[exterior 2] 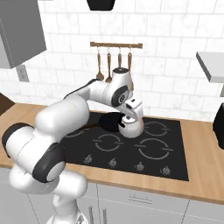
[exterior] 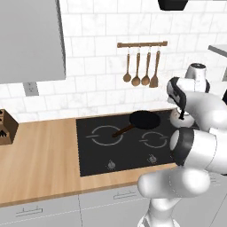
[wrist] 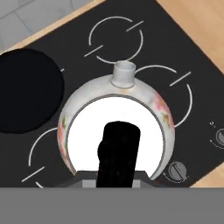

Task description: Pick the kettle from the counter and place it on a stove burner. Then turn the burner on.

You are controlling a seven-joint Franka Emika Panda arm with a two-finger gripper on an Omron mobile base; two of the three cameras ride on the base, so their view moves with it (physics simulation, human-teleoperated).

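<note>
The kettle point(wrist: 87, 131), round and white with a faint floral band, has its short spout point(wrist: 124, 72) pointing up the hand view and its black handle point(wrist: 118, 153) running down to the hand. My gripper point(exterior 2: 131, 114) is shut on that handle, directly above the kettle point(exterior 2: 132, 127). The kettle sits low over the black glass cooktop point(exterior 2: 83, 144), between the ring outlines and right beside the frying pan point(exterior 2: 108, 120); I cannot tell if it touches the glass. A smaller burner ring point(wrist: 116, 39) lies beyond the spout. In the left base view my arm partly hides the kettle point(exterior: 181, 119).
The black frying pan point(exterior: 144, 119) rests on the back of the cooktop, handle toward the front left. Knobs point(exterior 2: 113, 162) line the cooktop's front edge. Wooden utensils point(exterior: 141, 66) hang on the tiled wall. The tan counter point(exterior: 35, 159) extends left, with a knife block point(exterior: 6, 127) on it.
</note>
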